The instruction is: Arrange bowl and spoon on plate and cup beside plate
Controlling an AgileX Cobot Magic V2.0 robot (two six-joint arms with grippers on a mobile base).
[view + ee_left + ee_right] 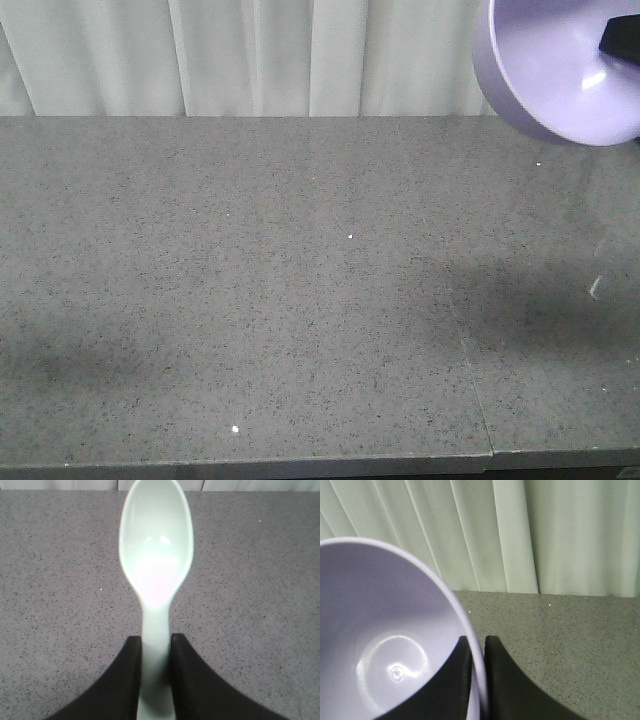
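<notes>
Above grey countertop [250,300], curtain [250,50] behind: right tool [477,647] clamps bowl [385,645], left tool [156,647] spoon [156,555].

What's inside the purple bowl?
Nothing shows inside the bowl, just its shiny bottom. The right end effector pinches its rim, and one finger hides a little of the inner wall.

A lavender bowl [385,645] fills the lower left of the right wrist view, tilted so its smooth inside faces the camera. A bright glare lies across its round bottom. The right gripper [478,642] pinches the bowl's wall at the rim. One of its black fingers [502,685] presses the outside and the other sits inside the bowl, with the thin rim running up between them. Beyond the bowl lies a grey speckled table [570,645]. At the table's far edge hangs a pale, pleated curtain [495,530], which covers the upper half of the view.
</notes>
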